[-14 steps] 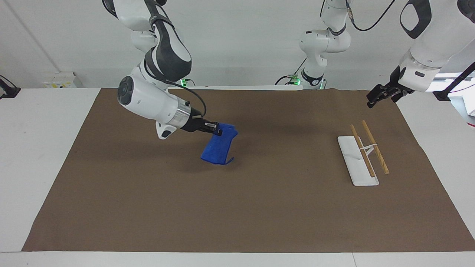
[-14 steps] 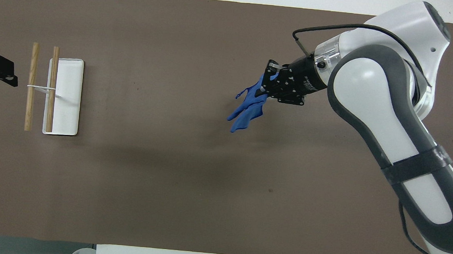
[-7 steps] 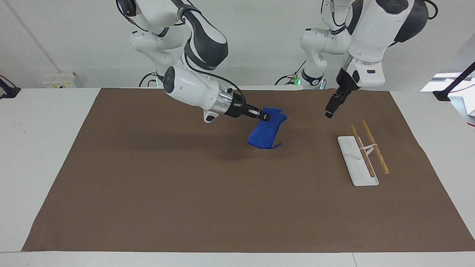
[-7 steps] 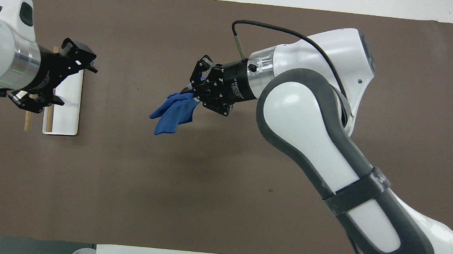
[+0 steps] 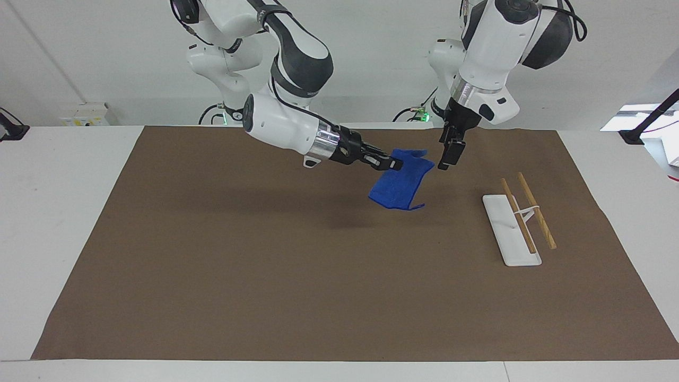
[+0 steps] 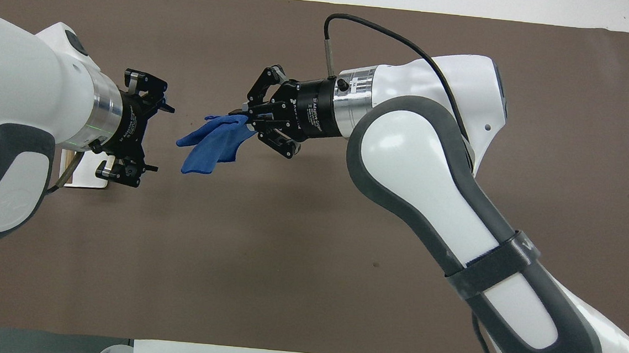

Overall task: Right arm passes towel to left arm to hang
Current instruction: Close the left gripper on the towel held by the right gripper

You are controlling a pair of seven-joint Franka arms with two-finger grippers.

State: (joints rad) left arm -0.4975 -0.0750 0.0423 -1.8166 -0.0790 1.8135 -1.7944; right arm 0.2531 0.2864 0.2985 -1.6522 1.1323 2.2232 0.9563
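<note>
The right gripper (image 5: 391, 164) (image 6: 244, 117) hangs over the middle of the brown mat (image 5: 265, 276) that covers the desk (image 5: 58, 212). Its jaws are clenched on one upper corner of the towel (image 5: 399, 183) (image 6: 210, 141). The blue cloth droops from that pinch, clear of the mat, with a dark shadow on the mat under it. A short loop sticks out at the towel's lowest corner. The right arm (image 5: 281, 119) (image 6: 431, 168) stretches out nearly level toward the left arm's end of the desk, its black cable arching over the wrist.

The left gripper (image 5: 449, 157) (image 6: 146, 131) is up in the air just beside the towel's free top edge and points steeply down in the facing view. Its jaws stand wide apart, one finger (image 6: 145, 81) above and the other (image 6: 118, 171) below in the overhead view. They hold nothing, and a narrow gap shows between them and the cloth. The left arm (image 5: 490, 48) (image 6: 25, 117) comes down from above its own end of the desk.

About as far from the robots as both grippers, toward the left arm's end, a white rack (image 5: 512, 229) rests on the mat. It carries two wooden rails (image 5: 537, 210) side by side over its flat base. In the overhead view the left arm hides most of the rack.
</note>
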